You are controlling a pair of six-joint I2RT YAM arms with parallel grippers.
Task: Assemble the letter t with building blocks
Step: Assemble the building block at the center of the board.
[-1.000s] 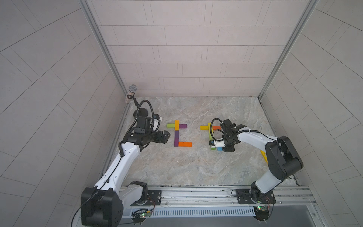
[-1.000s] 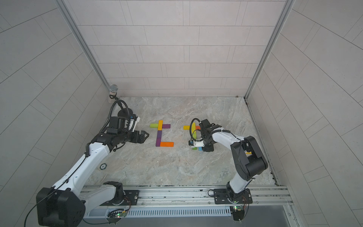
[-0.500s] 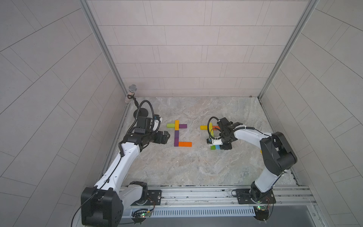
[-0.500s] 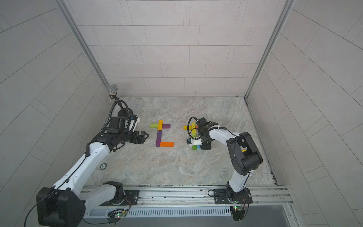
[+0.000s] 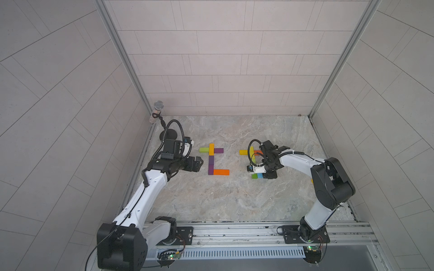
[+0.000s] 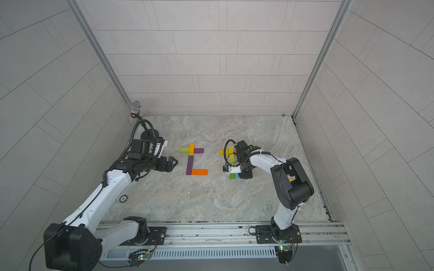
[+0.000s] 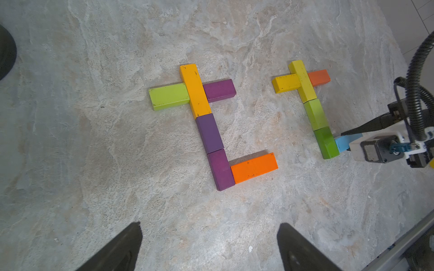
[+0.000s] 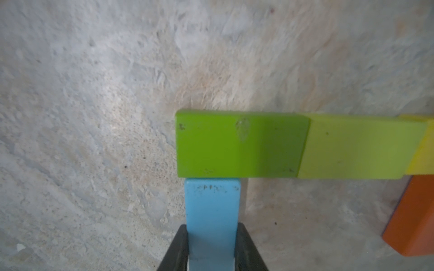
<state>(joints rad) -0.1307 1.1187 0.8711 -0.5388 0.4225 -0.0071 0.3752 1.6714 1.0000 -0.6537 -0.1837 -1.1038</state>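
Right wrist: light blue block [image 8: 212, 206] half-hidden between fingers [image 8: 177, 248]; orange block [image 8: 413, 218] cropped

Marbled grey-and-beige tabletop [image 5: 223, 199], boxed in on three sides by pale tiled walls [image 5: 223, 70] with metal corner posts [image 5: 122, 58]. In the far left corner, in both top views, a mesh-headed microphone [image 5: 158, 105] on a bent black neck above a round black base [image 5: 166, 135]. Near the left edge, a small round disc [image 6: 123, 198] lying flat. Along the front, a metal rail [image 5: 234, 231] and a slotted white grille [image 5: 234, 253]. By the right edge, a mostly hidden sliver of a yellow piece [image 6: 291, 180].
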